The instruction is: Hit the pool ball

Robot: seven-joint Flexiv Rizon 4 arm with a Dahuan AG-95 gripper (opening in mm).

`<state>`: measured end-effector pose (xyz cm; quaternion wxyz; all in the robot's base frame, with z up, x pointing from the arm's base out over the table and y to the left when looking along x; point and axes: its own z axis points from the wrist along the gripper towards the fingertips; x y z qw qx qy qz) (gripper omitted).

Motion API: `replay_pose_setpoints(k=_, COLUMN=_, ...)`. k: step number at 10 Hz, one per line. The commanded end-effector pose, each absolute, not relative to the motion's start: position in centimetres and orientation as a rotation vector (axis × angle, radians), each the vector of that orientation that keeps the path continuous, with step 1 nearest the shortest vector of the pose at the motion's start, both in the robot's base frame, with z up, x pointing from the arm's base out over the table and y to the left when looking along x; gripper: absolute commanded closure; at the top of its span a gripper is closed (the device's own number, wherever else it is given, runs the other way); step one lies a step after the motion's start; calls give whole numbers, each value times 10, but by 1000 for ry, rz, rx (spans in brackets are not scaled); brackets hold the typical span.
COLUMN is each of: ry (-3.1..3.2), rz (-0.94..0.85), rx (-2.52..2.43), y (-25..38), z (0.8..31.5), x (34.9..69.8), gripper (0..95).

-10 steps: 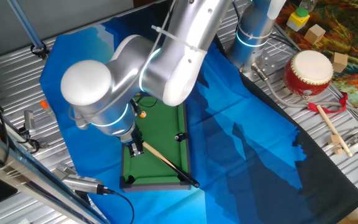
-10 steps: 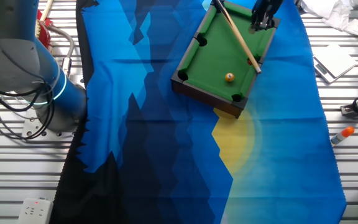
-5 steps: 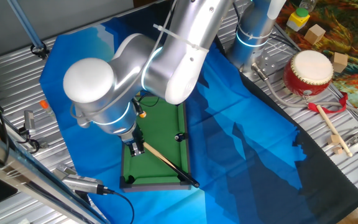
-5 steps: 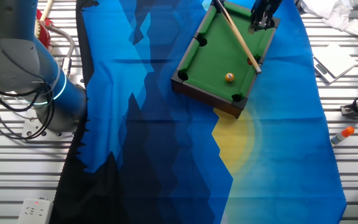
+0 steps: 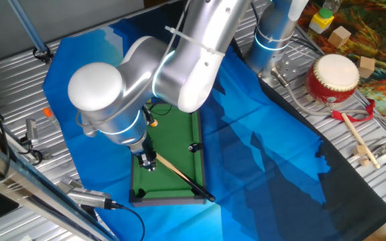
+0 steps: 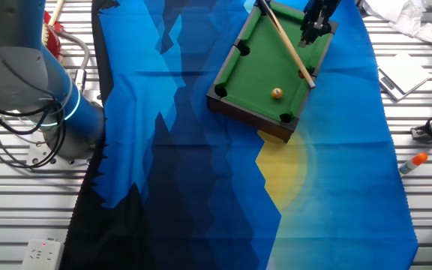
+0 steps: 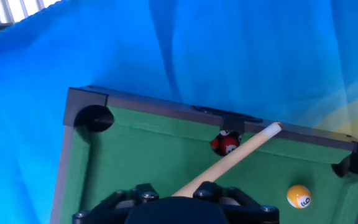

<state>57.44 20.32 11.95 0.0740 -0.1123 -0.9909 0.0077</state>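
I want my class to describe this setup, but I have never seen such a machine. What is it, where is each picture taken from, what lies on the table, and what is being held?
It is a single silver robot arm with a two-finger tool at its end. Two pictures come from fixed cameras on different sides of the table; the third comes from a camera on the hand, looking along the fingers. On a blue cloth lies a toy pool table with green felt. The tool is closed on a wooden cue, whose tip rests at the far rail. An orange pool ball sits on the felt to the right of the cue, apart from it, and a small red ball lies in a pocket near the cue tip.
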Motion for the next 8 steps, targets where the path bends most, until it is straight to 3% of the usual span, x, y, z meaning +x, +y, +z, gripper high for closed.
replay_pose_setpoints(k=1, ry=-2968, rz=25, rx=-353, y=203, z=119, x=574, gripper=380)
replay_pose_setpoints(k=5, ry=-2960, rz=34, rx=-367, y=200, z=112, x=569, gripper=380)
replay_pose_setpoints(k=6, ry=-2956, rz=37, rx=-365, y=199, z=108, x=567, gripper=570)
replay_pose_setpoints(k=8, ry=-2958, rz=39, rx=-347, y=196, z=101, x=565, gripper=570)
